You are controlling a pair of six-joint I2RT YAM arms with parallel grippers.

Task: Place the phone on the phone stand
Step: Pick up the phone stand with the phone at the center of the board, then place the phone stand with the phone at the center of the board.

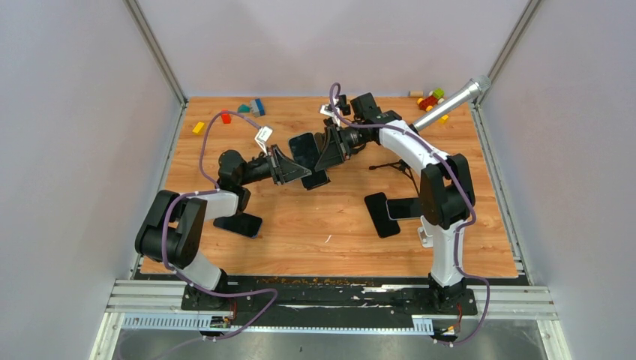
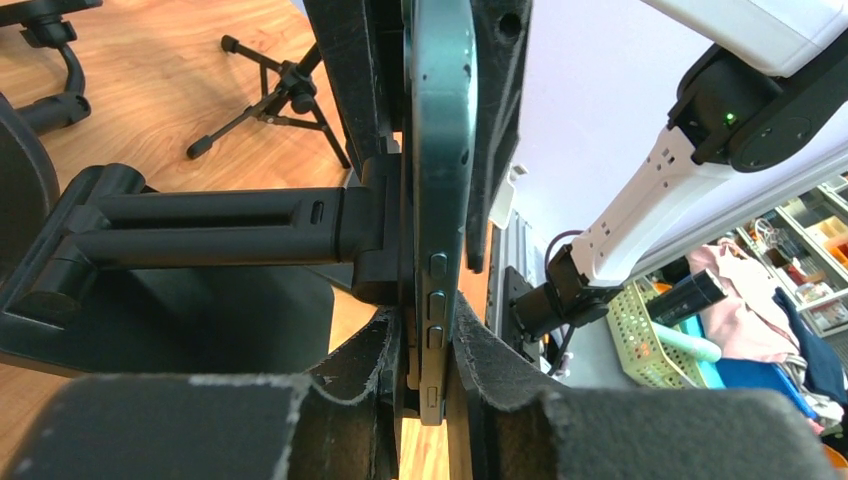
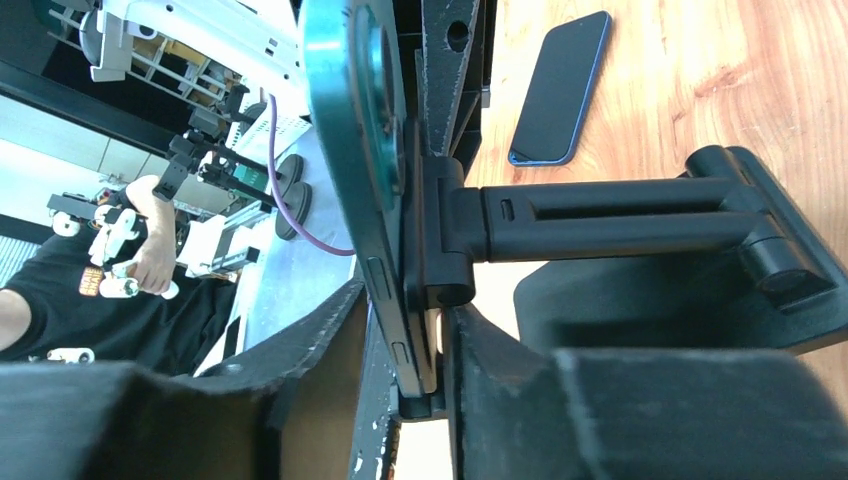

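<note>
A: Status on both pincers?

B: Light wooden table point(image 1: 337, 225) lies under both. Left pincer point(image 2: 428, 345) and right pincer point(image 1: 328, 152) face each other over its middle, tips nearly meeting.

A: Stand?

B: Black plastic phone stand point(image 2: 200, 230) is just beside both pincers. Its head sits just past each pincer's fingertips, on the phone's back side. Its folding arm and flat base run off sideways from the jaws.

A: Phone?

B: Dark teal slab phone point(image 2: 440, 150) stands edge-on between the left pincer's fingers. Its back is flat against the stand head and its side buttons face the left wrist camera. Left pincer is clamped on it, a pad touching each face.

A: Right one?

B: It straddles that phone from the opposite end, one finger on each face. Pressing or slightly loose, cannot tell.

A: Anything else nearby?

B: Blue-edged phone point(image 3: 560, 90) lies flat on the wood, well beyond the right pincer's tips. Small black tripod point(image 2: 270, 90) stands beyond the left pincer's tips, apart from the stand.
</note>
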